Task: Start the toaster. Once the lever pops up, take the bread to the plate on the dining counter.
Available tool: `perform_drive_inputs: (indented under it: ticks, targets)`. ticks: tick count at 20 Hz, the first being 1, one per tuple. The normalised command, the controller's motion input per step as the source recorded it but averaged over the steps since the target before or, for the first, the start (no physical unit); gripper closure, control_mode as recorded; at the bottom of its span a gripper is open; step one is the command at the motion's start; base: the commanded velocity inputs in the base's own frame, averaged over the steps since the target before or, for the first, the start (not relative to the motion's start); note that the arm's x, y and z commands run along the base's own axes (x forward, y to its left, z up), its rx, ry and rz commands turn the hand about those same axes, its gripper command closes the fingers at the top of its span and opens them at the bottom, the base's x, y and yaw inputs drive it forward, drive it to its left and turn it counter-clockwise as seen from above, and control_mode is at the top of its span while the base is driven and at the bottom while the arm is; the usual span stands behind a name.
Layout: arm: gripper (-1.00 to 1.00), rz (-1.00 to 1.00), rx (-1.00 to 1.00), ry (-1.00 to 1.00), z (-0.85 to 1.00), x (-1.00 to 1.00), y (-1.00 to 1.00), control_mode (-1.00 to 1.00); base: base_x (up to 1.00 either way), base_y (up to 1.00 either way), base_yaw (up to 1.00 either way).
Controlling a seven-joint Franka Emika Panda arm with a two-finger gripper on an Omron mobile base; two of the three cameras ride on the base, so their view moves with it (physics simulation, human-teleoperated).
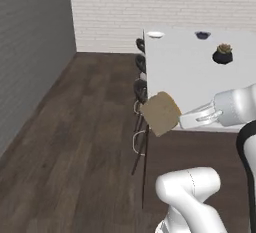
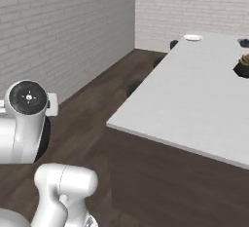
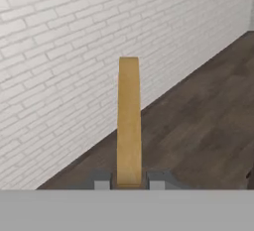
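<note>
My gripper (image 1: 176,120) is shut on the bread (image 1: 160,112), a tan-brown square slice held in the air just off the near left corner of the dining counter (image 1: 185,72). In the hand view the bread (image 3: 129,121) stands edge-on between my fingertips (image 3: 102,183), pointing at a white brick wall. The plate (image 1: 155,34) is small and white at the counter's far left corner; in the right base view the plate (image 2: 192,37) lies at the far end of the white counter top (image 2: 194,99). The toaster is out of view.
A dark bowl (image 1: 202,35) and a potted plant (image 1: 223,54) stand on the far right part of the counter. Dark stools (image 1: 140,89) line the counter's left side over a dark wood floor (image 1: 75,142). Brick walls close the room behind and to the left.
</note>
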Motion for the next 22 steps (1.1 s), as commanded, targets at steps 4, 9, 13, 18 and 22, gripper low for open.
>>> perform_drive_inputs:
  ticks: [4, 9, 13, 18, 22]
  targets:
    - [1.00, 0.00, 0.00, 0.00, 0.00, 0.00, 0.00, 1.00, 0.93, 1.00, 0.05]
    - [1.00, 0.00, 0.00, 0.00, 0.00, 0.00, 0.00, 1.00, 1.00, 1.00, -0.10]
    - [1.00, 0.00, 0.00, 0.00, 0.00, 0.00, 0.00, 1.00, 1.00, 1.00, -0.32]
    - [1.00, 0.00, 0.00, 0.00, 0.00, 0.00, 0.00, 1.00, 0.97, 0.81, -0.53]
    - [1.00, 0.00, 0.00, 0.00, 0.00, 0.00, 0.00, 1.00, 0.71, 0.68, -0.72]
